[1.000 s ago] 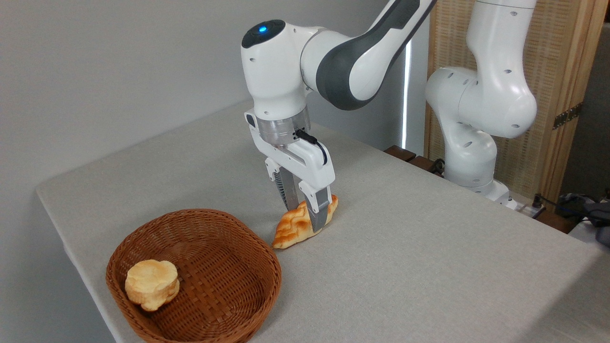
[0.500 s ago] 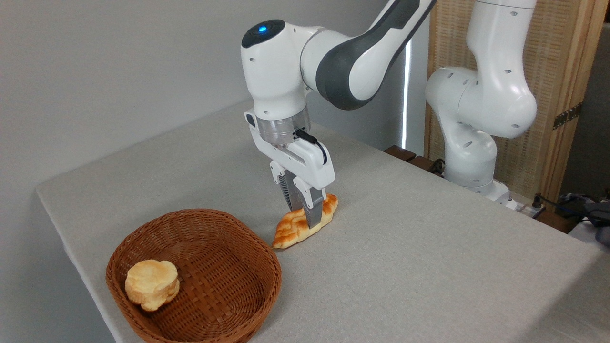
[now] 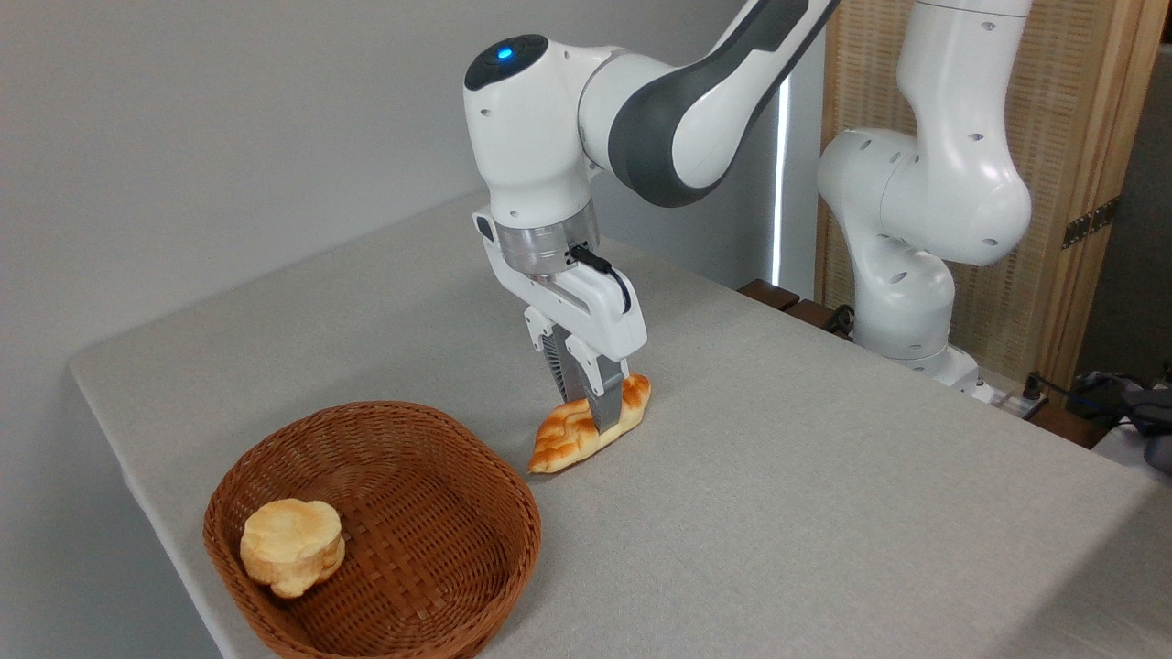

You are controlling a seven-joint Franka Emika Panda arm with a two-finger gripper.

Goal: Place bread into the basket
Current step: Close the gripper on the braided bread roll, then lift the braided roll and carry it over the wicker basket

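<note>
At the left, near the table's (image 3: 824, 513) front corner, sits the basket (image 3: 430, 586), a shallow brown wicker bowl, with a pale round bun (image 3: 292, 545) resting inside against its left wall. Just right of the basket's rim, apart from it by a narrow strip of grey cloth, is the bread (image 3: 568, 434), a golden braided loaf lying at a slant, its lower pointed end toward the basket and its higher end toward the back right. The gripper (image 3: 591, 409) comes down on the loaf from above, a little right of its middle, with the two grey fingers (image 3: 604, 403) drawn in against its sides, one at the front and one at the back, so the jaws are clamped on the bread across its width. The loaf's left end looks to be on the table or barely off it; whether the right end is lifted cannot be told. Above the fingers the white hand tilts slightly and joins the wrist, which carries a blue light on top. Farther right the arm (image 3: 925, 201) stands on its base at the table's back edge, before a slatted wooden screen (image 3: 1080, 137).
</note>
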